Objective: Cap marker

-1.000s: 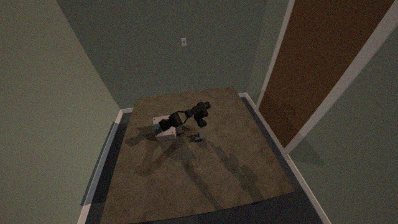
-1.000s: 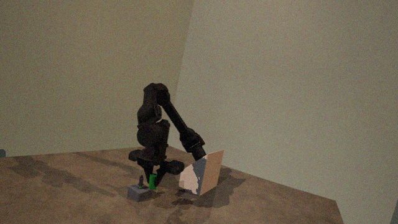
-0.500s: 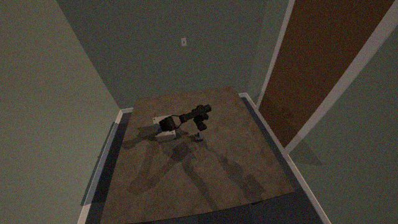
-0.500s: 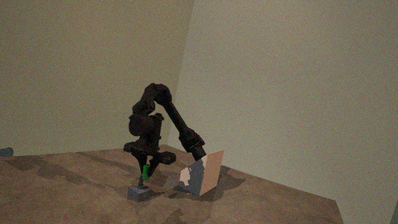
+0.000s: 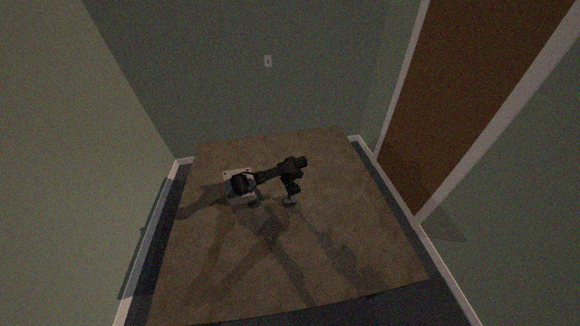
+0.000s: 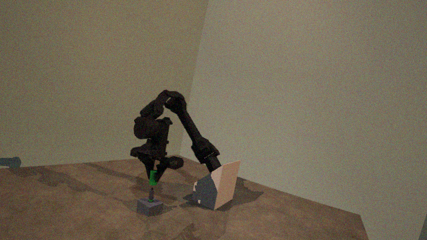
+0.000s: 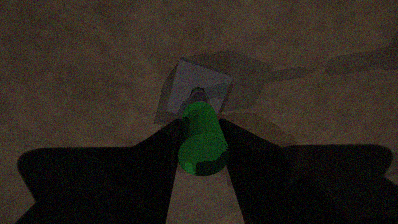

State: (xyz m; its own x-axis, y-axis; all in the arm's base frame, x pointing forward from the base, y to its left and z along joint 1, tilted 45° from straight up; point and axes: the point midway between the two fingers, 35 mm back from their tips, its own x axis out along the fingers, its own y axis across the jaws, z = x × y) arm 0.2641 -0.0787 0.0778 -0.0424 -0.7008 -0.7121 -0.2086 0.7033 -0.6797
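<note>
The gripper (image 6: 153,177) (image 7: 202,135) is shut on the green cap (image 6: 153,178) (image 7: 202,142) and holds it upright. The cap is above the marker (image 6: 151,194) (image 7: 198,94), with a small gap between them in the exterior view. The dark marker stands upright in the grey holder block (image 6: 149,208) (image 7: 218,89) on the table, with a little green at its foot. In the wrist view the cap hides part of the marker. In the top view the arm's end is over the block (image 5: 289,202), and the cap cannot be made out.
The arm's pale base box (image 5: 237,197) (image 6: 228,185) stands on the table (image 5: 362,217) (image 6: 283,217), beside the holder block. A blue object (image 6: 11,162) shows at the far left edge of the exterior view. Walls stand beyond the table.
</note>
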